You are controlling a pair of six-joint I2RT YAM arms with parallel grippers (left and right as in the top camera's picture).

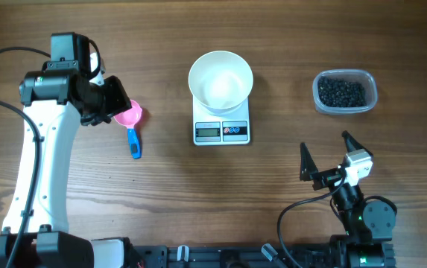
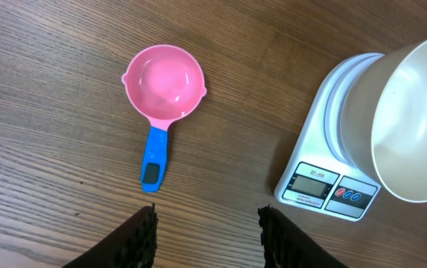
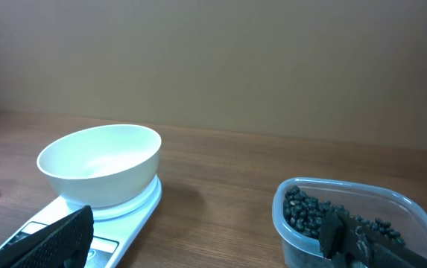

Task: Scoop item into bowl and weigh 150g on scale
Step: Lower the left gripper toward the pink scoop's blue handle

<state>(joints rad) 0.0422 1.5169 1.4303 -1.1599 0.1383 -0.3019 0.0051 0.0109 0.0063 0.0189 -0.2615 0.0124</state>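
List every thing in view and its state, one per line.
bowl, empty, on scale
scale, carrying bowl
scoop, empty, lying flat, not held
tub, uncovered, holding beans
left end effector, open, empty
right end effector, open, empty

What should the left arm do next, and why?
Probably lower the left gripper onto the blue handle of the pink scoop and close. Its jaws stand open near the scoop, which lies free on the table; the bowl on the scale is empty, and the beans sit in their tub.
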